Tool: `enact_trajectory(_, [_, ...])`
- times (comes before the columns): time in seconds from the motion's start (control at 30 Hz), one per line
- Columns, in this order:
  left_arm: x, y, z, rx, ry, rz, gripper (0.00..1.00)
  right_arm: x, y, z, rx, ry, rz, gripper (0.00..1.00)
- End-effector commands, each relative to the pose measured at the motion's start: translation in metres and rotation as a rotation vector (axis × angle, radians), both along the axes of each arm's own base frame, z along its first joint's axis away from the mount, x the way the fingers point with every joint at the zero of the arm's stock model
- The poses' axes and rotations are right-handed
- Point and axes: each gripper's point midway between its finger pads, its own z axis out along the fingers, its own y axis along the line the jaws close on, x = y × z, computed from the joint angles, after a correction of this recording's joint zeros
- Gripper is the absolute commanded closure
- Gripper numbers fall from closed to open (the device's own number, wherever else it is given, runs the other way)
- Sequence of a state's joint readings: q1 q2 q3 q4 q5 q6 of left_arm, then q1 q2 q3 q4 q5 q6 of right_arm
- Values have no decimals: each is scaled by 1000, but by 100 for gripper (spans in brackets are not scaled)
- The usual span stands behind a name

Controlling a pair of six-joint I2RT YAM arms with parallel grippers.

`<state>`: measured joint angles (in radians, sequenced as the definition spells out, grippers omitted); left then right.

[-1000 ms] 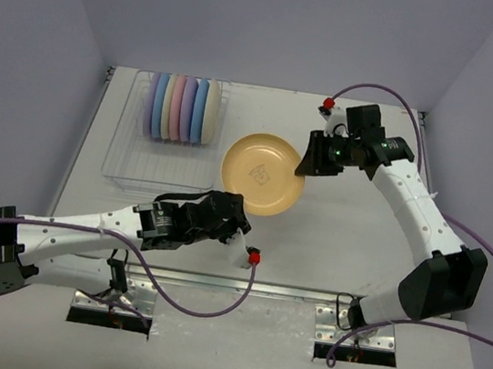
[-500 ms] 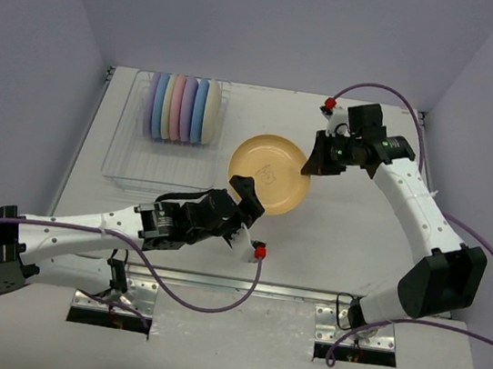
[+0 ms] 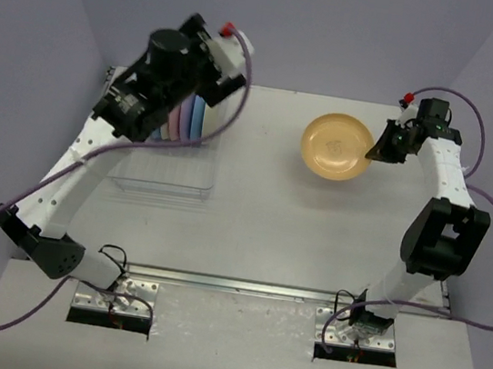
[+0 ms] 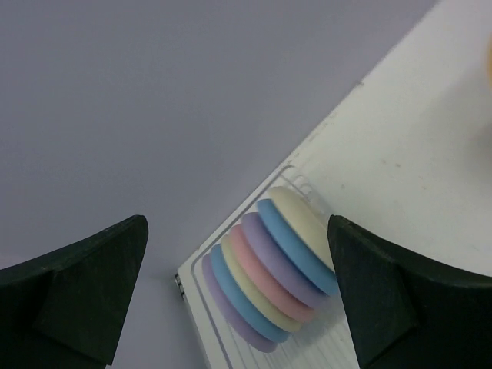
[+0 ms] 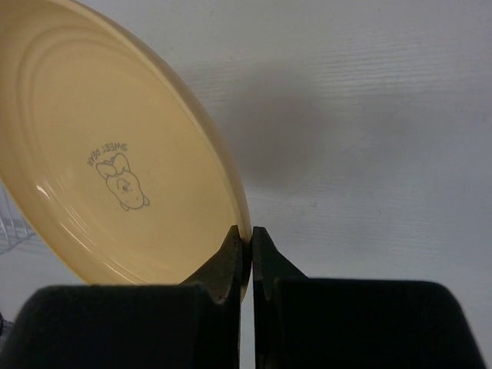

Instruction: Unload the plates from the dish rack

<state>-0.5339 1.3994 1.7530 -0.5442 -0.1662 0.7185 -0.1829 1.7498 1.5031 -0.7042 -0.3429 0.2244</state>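
7 plates (image 4: 269, 269), by my count in the left wrist view, stand on edge in the far end of the dish rack (image 3: 165, 178), packed face to face, cream one at the right end. Their row runs left to right across the rack, so each rim points up at your left gripper (image 4: 237, 231), which hangs above them with its jaws spread wide and nothing between them. That arm is by far the nearer of the 2 to the rack; the right one is well apart from it.

Your right gripper (image 5: 251, 238) is closed tight on the right rim of the yellow-orange plate (image 5: 115, 154), holding it tilted over the far right of the table (image 3: 267, 233). A shadow under it suggests it is off the surface, though I cannot tell for certain.

For the set-down, I judge you have bare table below and toward the near side; watch the right edge just behind the wrist. For the next pick, the cream end plate has free room on its right face only.
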Motion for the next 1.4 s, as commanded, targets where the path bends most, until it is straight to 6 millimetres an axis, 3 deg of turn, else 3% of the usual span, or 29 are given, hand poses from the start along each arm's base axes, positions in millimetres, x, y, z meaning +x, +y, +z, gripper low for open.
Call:
enact_trajectory(0.0, [21,70,-12,-428,265,168,0,48,-10,-3,-23,-60,-15,100])
enact_trajectory(0.07, [28,94,-29,-533,345,210,0,67,-16,-12,-31,-61,-29,100])
enact_trajectory(0.1, [27,93,-37,-560,380,202,0,74,-19,-7,-38,-82,-34,100])
enact_trajectory(0.17, [29,128,-58,-626,421,271,0,89,-23,-19,-44,-76,-42,100])
enact_trajectory(0.23, [27,142,-74,-657,446,289,1,103,-28,-31,-59,-73,-47,100])
enact_trajectory(0.27, [26,145,-84,-662,462,296,2,108,-30,-41,-63,-62,-48,100])
enact_trajectory(0.53, [23,159,-109,-723,517,299,9,140,-39,-74,-76,-49,-46,100])
enact_trajectory(0.8, [25,166,-128,-811,567,296,10,143,-53,-119,-146,15,-49,99])
enact_trajectory(0.97, [27,166,-134,-847,594,278,11,139,-64,-133,-208,44,-51,87])
enact_trajectory(1.27, [27,170,-147,-864,619,281,12,137,-71,-133,-249,51,-62,40])
enact_trajectory(1.37, [26,171,-146,-906,635,288,12,137,-72,-129,-253,50,-65,37])
